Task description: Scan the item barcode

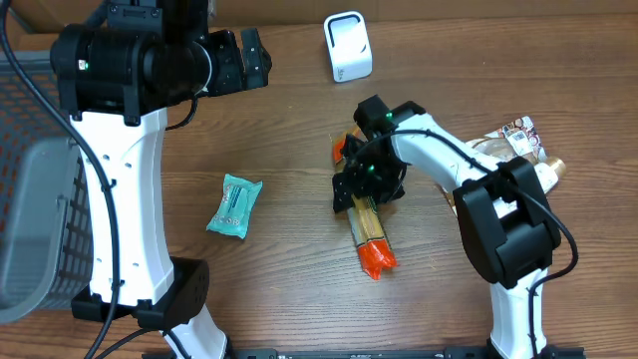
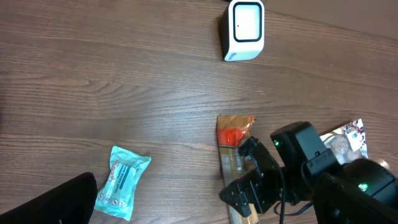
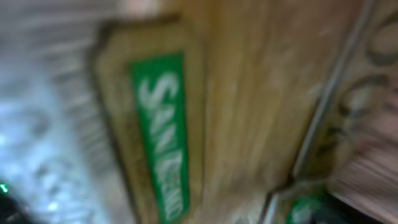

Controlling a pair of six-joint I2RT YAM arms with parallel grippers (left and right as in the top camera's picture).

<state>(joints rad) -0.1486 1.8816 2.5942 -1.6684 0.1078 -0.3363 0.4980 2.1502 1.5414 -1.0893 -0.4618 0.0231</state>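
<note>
A long pasta packet [image 1: 371, 235] with orange ends lies on the wooden table, right of centre. My right gripper [image 1: 357, 182] is low over its upper half, jaws apart, touching or nearly touching the wrapper. In the left wrist view the packet [image 2: 234, 134] runs under that gripper [image 2: 245, 180]. The right wrist view is blurred and filled by the packet's green-labelled wrapper [image 3: 249, 93], with dark fingertips showing at the bottom corners. The white barcode scanner [image 1: 347, 46] stands at the back, also visible as the scanner [image 2: 244, 28] from the left wrist. My left gripper [image 1: 247, 58] hangs open high at the back left, holding nothing.
A teal tissue packet [image 1: 234, 205] lies left of centre, in the left wrist view too [image 2: 121, 182]. A printed snack bag [image 1: 518, 140] lies at the right edge. A grey mesh basket [image 1: 30, 199] stands at the far left.
</note>
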